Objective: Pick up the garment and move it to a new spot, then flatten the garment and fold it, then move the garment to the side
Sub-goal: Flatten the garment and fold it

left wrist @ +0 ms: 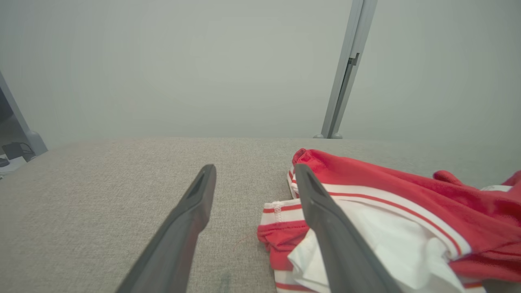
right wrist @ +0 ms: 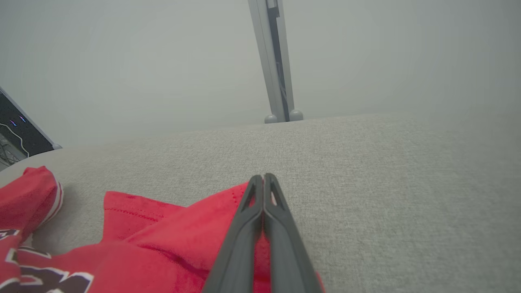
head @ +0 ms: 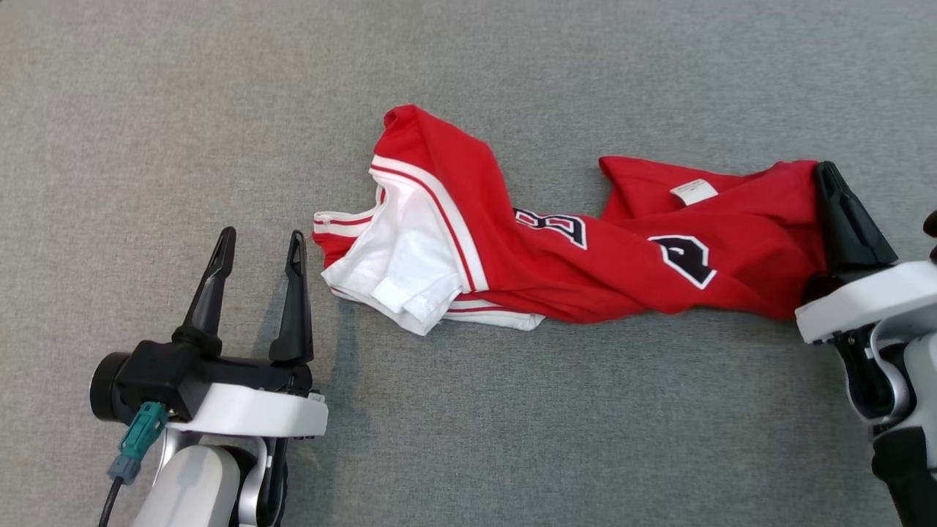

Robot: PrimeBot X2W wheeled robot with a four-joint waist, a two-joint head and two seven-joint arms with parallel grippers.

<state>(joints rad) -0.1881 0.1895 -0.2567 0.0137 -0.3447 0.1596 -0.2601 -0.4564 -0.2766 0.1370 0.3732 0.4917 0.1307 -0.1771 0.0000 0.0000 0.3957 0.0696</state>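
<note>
The garment [head: 556, 241] is a red jersey with white stripes and black-and-white numbers, lying crumpled and stretched across the grey cloth surface. Its white-trimmed end [left wrist: 366, 228] lies just right of my left gripper [head: 260, 245], which stands open with nothing between its fingers; the gripper [left wrist: 254, 173] hovers beside the cloth, not on it. My right gripper [head: 827, 170] is shut on the garment's red right edge [right wrist: 195, 240], with the closed fingers [right wrist: 262, 211] pinching the fabric between them.
The grey fabric-covered surface [head: 468, 439] stretches all round the garment, with wide room in front and behind. A grey metal post [right wrist: 276, 61] stands beyond the far edge, seen also in the left wrist view as a post [left wrist: 346, 69].
</note>
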